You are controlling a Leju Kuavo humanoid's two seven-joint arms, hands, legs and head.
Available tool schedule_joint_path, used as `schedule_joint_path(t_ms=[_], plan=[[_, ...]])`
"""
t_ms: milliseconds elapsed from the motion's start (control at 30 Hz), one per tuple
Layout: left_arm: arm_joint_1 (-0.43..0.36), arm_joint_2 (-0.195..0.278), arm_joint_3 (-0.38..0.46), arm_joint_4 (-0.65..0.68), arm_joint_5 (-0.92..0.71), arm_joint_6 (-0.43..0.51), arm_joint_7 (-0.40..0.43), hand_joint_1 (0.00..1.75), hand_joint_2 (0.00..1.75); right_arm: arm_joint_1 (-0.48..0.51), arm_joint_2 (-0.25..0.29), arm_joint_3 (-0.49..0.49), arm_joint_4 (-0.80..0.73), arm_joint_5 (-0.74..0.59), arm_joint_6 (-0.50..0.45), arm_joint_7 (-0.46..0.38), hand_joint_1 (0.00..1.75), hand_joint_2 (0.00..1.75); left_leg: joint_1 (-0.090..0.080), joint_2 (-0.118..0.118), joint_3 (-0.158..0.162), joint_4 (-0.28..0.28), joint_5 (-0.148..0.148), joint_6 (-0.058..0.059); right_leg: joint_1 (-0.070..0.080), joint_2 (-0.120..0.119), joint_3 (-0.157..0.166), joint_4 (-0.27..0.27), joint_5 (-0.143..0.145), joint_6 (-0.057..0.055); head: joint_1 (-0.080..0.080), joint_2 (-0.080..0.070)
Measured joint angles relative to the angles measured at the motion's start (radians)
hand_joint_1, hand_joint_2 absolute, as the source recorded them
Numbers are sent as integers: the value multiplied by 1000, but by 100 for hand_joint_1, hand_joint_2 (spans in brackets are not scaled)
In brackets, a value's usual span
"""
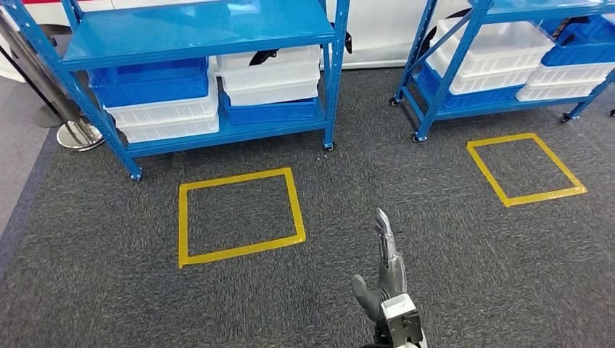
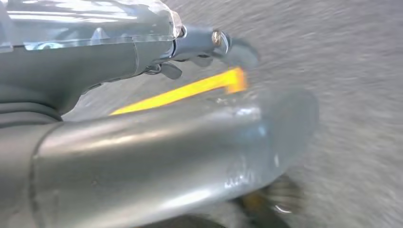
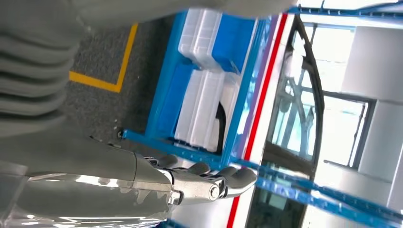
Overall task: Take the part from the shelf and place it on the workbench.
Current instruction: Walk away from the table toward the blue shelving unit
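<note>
With the right hand (image 1: 384,272) raised, its fingers (image 3: 223,180) stretched out and grasping nothing, the approach should square up to the left blue metal shelf (image 1: 196,32), where a black part (image 1: 262,56) seems to lie on stacked white plastic bins (image 1: 270,76).

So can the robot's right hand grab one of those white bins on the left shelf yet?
Probably not yet. The right hand is open over carpet, with the yellow square lying between it and the white bins.

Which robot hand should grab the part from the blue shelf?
Probably the right hand. It is raised, empty, fingers stretched toward the blue shelf with its bins. The left hand hangs over the carpet by the yellow tape.
</note>
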Motion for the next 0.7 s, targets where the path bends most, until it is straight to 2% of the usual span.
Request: schedule_joint_path(t_ms=[33, 67, 100, 133, 200, 233, 267, 300, 367, 433, 467, 500, 533, 567, 600, 633, 667, 700], plan=[[-9, -12, -3, 1, 3, 12, -10, 0, 0, 2, -2, 0, -3, 0, -1, 3, 0, 175, 0, 18, -4, 0, 2, 0, -1, -15, -26, 66, -37, 7, 3, 0], [-14, -22, -6, 2, 6, 2, -21, 0, 0, 7, -4, 0, -6, 0, -3, 5, 0, 175, 0, 36, -7, 1, 4, -1, -3, -21, -41, 115, -59, 13, 4, 0], [-16, -27, -8, 2, 9, -14, -33, 0, 0, 14, -7, 0, -9, 1, -6, 6, 0, 175, 0, 53, -9, 2, 5, -3, -5, -26, -40, 133, -63, 17, 3, 0], [-18, -31, -9, 2, 12, -26, -47, 0, 0, 23, -10, 0, -14, 2, -12, 7, 0, 175, 0, 68, -11, 3, 5, -4, -8, -30, -18, 112, -50, 20, 4, 0], [-22, -36, -11, 2, 13, -38, -69, 0, 0, 41, -17, -1, -28, 5, -23, 8, 0, 175, 0, 88, -9, 5, 5, -8, -10, -52, 71, -17, 0, 18, 4, 0], [-25, -38, -11, 2, 13, -39, -75, 0, 0, 48, -19, -1, -37, 8, -29, 8, 0, 175, -2, 95, -9, 8, 3, -13, -7, -64, 110, -81, 17, 12, 5, 0], [-29, -39, -11, 2, 13, -39, -75, 0, 0, 54, -21, -2, -45, 10, -33, 8, 0, 175, -4, 100, -9, 11, 2, -19, -3, -74, 134, -124, 25, 4, 5, 0], [-32, -40, -12, 2, 14, -41, -73, 0, 0, 60, -22, -2, -52, 12, -37, 8, 0, 175, -6, 104, -11, 12, 1, -25, 1, -79, 143, -142, 24, -5, 5, 0], [-36, -41, -12, 2, 17, -46, -65, 0, 0, 73, -24, -3, -61, 14, -44, 8, 0, 175, -8, 114, -10, 13, 0, -38, 5, -68, 139, -145, 23, -23, 4, 0], [-39, -41, -12, 2, 14, -56, -51, 0, 0, 80, -25, -3, -70, 18, -50, 8, 0, 175, -4, 96, -20, 38, -22, -48, 2, -56, 141, -151, 27, -37, 1, 0], [-40, -39, -12, 2, 12, -68, -45, 0, 0, 80, -25, -3, -73, 21, -54, 7, 0, 175, -1, 77, -38, 79, -47, -51, -1, -51, 142, -155, 29, -44, -1, 0], [-39, -36, -12, 2, 9, -86, -41, 0, 0, 81, -24, -2, -76, 25, -56, 8, 0, 175, 1, 54, -67, 140, -78, -53, -1, -46, 142, -156, 29, -48, -4, 0], [-38, -30, -12, 2, 6, -109, -40, 0, 0, 81, -24, 0, -77, 29, -58, 8, 0, 175, 1, 40, -104, 213, -109, -54, 0, -40, 141, -156, 29, -52, -6, 0], [-37, -22, -13, 2, 3, -132, -40, 0, 0, 83, -23, 2, -77, 33, -61, 8, 0, 175, 2, 33, -137, 275, -128, -55, 2, -33, 141, -155, 28, -55, -7, 0], [-35, -14, -14, 2, 0, -151, -42, 0, 0, 84, -23, 5, -77, 36, -64, 9, 0, 175, 2, 31, -159, 312, -130, -56, 3, -25, 141, -153, 27, -56, -7, 0], [-34, -6, -15, 2, -2, -166, -43, 0, 0, 85, -22, 8, -77, 40, -68, 9, 0, 175, 2, 29, -163, 308, -110, -55, 4, -17, 142, -150, 26, -57, -7, 0], [-33, 1, -17, 2, -4, -175, -44, 0, 0, 85, -21, 11, -77, 43, -72, 10, 0, 175, 2, 28, -149, 265, -73, -54, 4, -8, 143, -147, 24, -56, -7, 0], [-33, 7, -18, 2, -6, -179, -44, 0, 0, 85, -20, 13, -78, 45, -75, 10, 0, 175, 2, 23, -125, 200, -31, -51, 3, -1, 143, -143, 21, -54, -7, 0]])
